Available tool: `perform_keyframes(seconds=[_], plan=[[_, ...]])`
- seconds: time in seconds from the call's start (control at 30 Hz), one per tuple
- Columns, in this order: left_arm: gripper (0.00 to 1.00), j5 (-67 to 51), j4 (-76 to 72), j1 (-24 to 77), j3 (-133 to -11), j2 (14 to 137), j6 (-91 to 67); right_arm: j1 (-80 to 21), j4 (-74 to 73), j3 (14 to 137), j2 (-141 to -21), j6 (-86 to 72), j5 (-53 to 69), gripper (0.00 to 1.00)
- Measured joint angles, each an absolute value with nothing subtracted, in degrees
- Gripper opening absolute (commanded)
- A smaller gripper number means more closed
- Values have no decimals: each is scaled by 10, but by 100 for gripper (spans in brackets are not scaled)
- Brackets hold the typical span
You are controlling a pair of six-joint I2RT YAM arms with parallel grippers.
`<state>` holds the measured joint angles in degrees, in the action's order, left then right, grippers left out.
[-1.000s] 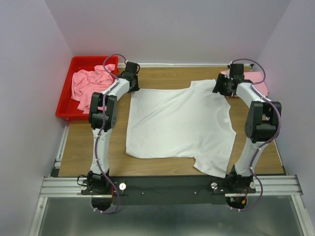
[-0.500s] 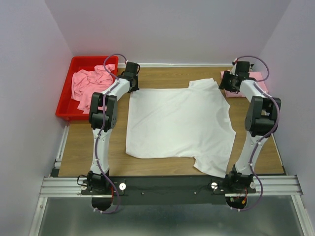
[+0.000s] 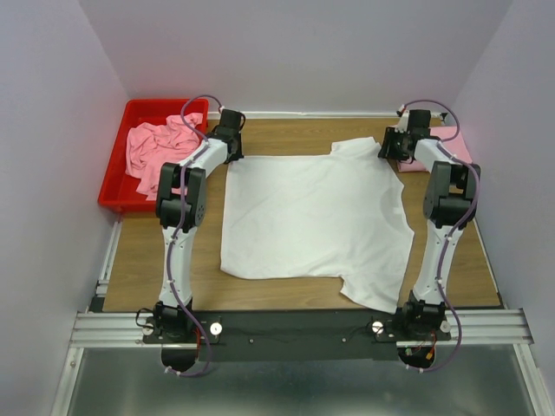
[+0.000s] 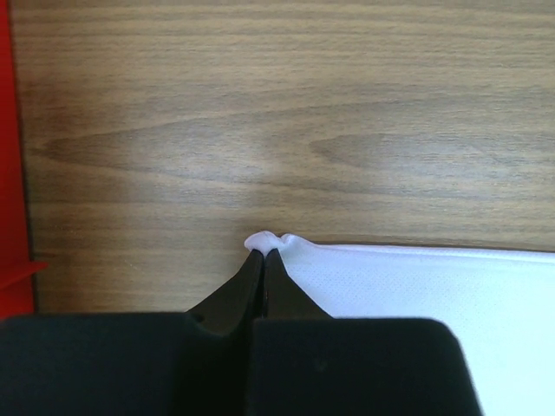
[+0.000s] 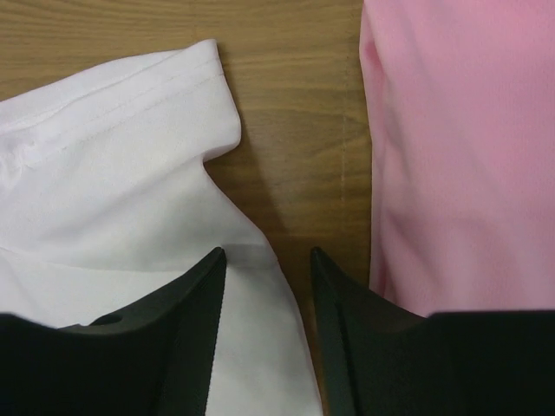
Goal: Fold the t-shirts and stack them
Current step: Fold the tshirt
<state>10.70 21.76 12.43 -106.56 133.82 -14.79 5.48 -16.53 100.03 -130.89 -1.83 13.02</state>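
A white t-shirt (image 3: 312, 217) lies spread flat on the wooden table. My left gripper (image 3: 236, 156) is shut on its far left corner; in the left wrist view the tips (image 4: 264, 253) pinch a small bunch of white cloth (image 4: 270, 240). My right gripper (image 3: 388, 152) is open above the shirt's far right sleeve (image 5: 130, 165), its jaws (image 5: 267, 253) straddling the cloth's edge without holding it. A folded pink t-shirt (image 5: 468, 147) lies just right of that gripper, at the table's far right (image 3: 460, 147).
A red bin (image 3: 130, 117) with crumpled pink t-shirts (image 3: 160, 147) stands at the far left, on the table's corner. Bare wood shows beyond the white shirt (image 4: 277, 113). Walls close in on three sides.
My right gripper swung out toward the pink shirt and came back left over the white shirt's far right sleeve. The left gripper stayed put.
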Motion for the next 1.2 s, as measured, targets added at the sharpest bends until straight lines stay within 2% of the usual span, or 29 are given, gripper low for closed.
perform_keyframes(seconds=[0.07, 0.23, 0.33, 0.37, 0.47, 0.87, 1.2], plan=[[0, 107, 215, 123, -1063, 1337, -148, 55, -163, 1008, -1317, -15, 139, 39], [0, 107, 207, 120, -1058, 1336, -147, 55, -159, 1010, -1320, -3, 159, 32], [0, 107, 205, 119, -1056, 1335, -147, 55, -159, 1010, -1321, 4, 170, 19], [0, 107, 204, 119, -1056, 1335, -147, 55, -160, 1010, -1321, 6, 173, 10], [0, 107, 203, 116, -1053, 1333, -146, 55, -160, 1010, -1322, 11, 177, 1], [0, 116, 225, 107, -1044, 1306, -134, 55, -162, 1009, -1312, 9, 178, 1], [0, 115, 215, 105, -973, 1204, -135, 55, -160, 941, -1192, 4, 176, 1]])
